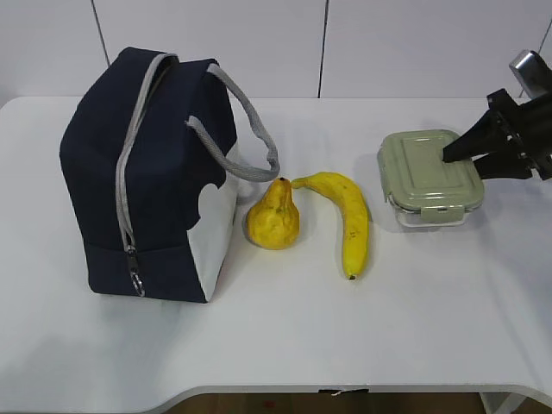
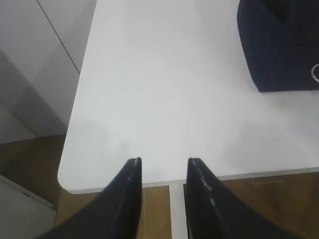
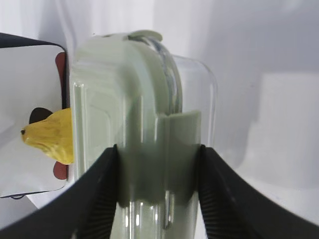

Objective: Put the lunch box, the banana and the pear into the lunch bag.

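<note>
Table white, white wall panels behind; right gripper clamps lunch box (left gripper parted, empty)

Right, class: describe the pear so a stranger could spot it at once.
Find the tall navy lunch bag on the white table. Just right of its white corner panel sits the pear, a plump, bumpy yellow fruit, far shorter and rounder than the long curved banana beside it.

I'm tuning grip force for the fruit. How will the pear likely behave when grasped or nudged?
The pear stands upright on a rounded base, so a nudge would probably tip it and let it roll toward the banana. Its bumpy skin should give fair grip. It looks ripe yellow, so hard squeezing may bruise it.
</note>
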